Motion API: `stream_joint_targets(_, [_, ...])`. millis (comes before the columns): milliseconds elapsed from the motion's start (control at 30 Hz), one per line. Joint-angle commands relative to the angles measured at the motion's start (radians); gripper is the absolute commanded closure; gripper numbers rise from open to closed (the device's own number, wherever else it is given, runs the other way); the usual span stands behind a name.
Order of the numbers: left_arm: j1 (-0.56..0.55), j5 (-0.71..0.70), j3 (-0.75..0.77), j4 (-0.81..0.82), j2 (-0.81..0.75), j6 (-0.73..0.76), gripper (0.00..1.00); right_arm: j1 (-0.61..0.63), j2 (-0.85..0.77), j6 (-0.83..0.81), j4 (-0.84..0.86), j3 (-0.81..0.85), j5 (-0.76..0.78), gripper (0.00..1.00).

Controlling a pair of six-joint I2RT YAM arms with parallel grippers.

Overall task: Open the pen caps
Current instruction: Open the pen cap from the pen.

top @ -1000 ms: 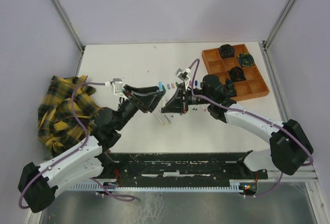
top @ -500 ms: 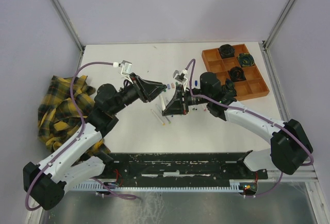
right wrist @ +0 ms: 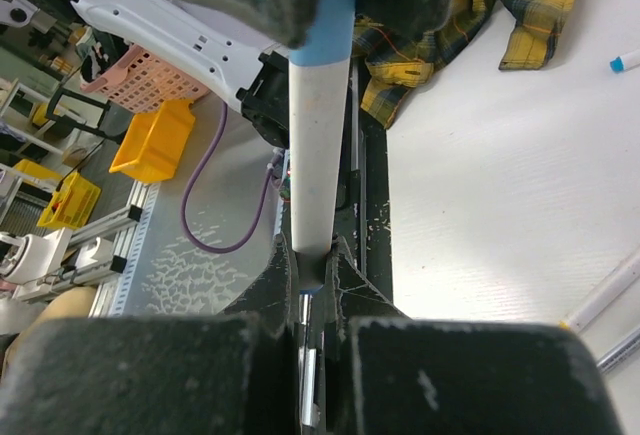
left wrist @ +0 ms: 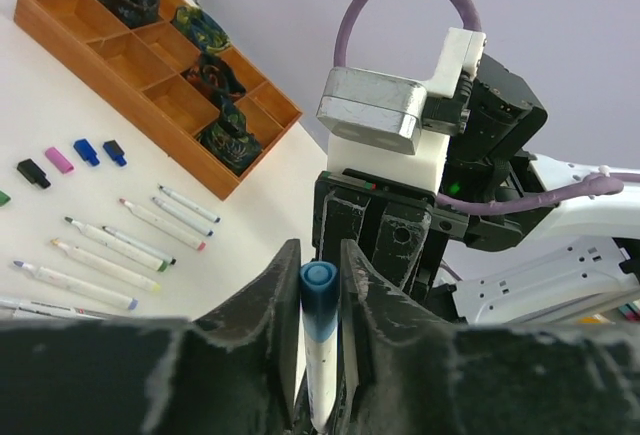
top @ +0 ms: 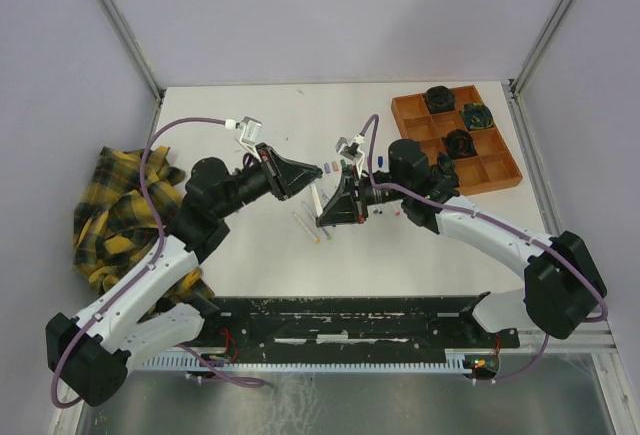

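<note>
A white pen (top: 316, 198) is held up over the middle of the table between both arms. My right gripper (top: 322, 217) (right wrist: 312, 255) is shut on the barrel's (right wrist: 312, 155) lower end. My left gripper (top: 316, 179) (left wrist: 320, 255) has its jaws pressed on both sides of the pen's blue cap (left wrist: 319, 300) (right wrist: 325, 30). Loose pen caps lie on the table: black (left wrist: 32, 172), pink (left wrist: 59, 160) and two blue (left wrist: 86, 151). Several uncapped pens (left wrist: 160, 223) lie beside them.
An orange compartment tray (top: 490, 170) (left wrist: 70, 30) with black round objects stands at the back right. A yellow plaid cloth (top: 120, 210) is bunched at the left edge. More pens (top: 305, 225) lie under the grippers.
My left gripper has turned a little beside the pen in my right gripper and closed round its blue cap. The right arm has barely moved.
</note>
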Motion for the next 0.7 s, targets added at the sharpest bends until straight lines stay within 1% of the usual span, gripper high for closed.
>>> stream_joint_targets(0, [0.009,0.074,0.055,0.007,0.007,0.044,0.8,-0.01,0.019,0.028,0.06,0.046,-0.016,1.0])
stream_joint_targets(67, [0.019,0.076,0.074,0.001,0.013,0.054,0.95,-0.01,0.033,0.039,0.062,0.049,-0.027,1.0])
stream_joint_targets(100, [0.029,0.074,0.088,-0.002,0.017,0.061,0.97,-0.01,0.042,0.045,0.063,0.049,-0.032,1.0])
stream_joint_targets(200, [0.071,0.044,0.149,-0.003,0.04,0.105,0.97,-0.008,0.077,0.073,0.086,0.046,-0.051,1.0])
stream_joint_targets(267, [0.135,0.026,0.2,0.012,0.068,0.112,0.97,-0.004,0.116,0.096,0.115,0.038,-0.064,1.0])
stream_joint_targets(333, [0.234,0.057,0.253,0.078,0.113,0.062,0.97,0.003,0.151,0.11,0.133,0.033,-0.073,1.0])
stream_joint_targets(400, [0.352,0.101,0.29,0.169,0.163,-0.022,0.97,0.01,0.178,0.107,0.128,0.033,-0.076,1.0])
stream_joint_targets(467, [0.421,0.128,0.313,0.245,0.206,-0.098,0.97,0.015,0.194,0.098,0.121,0.034,-0.075,1.0])
stream_joint_targets(567, [0.469,0.133,0.312,0.301,0.237,-0.148,0.97,0.024,0.206,0.05,0.063,0.045,-0.064,1.0])
stream_joint_targets(667, [0.488,0.119,0.275,0.306,0.237,-0.149,0.97,0.032,0.22,0.007,-0.001,0.061,-0.036,1.0])
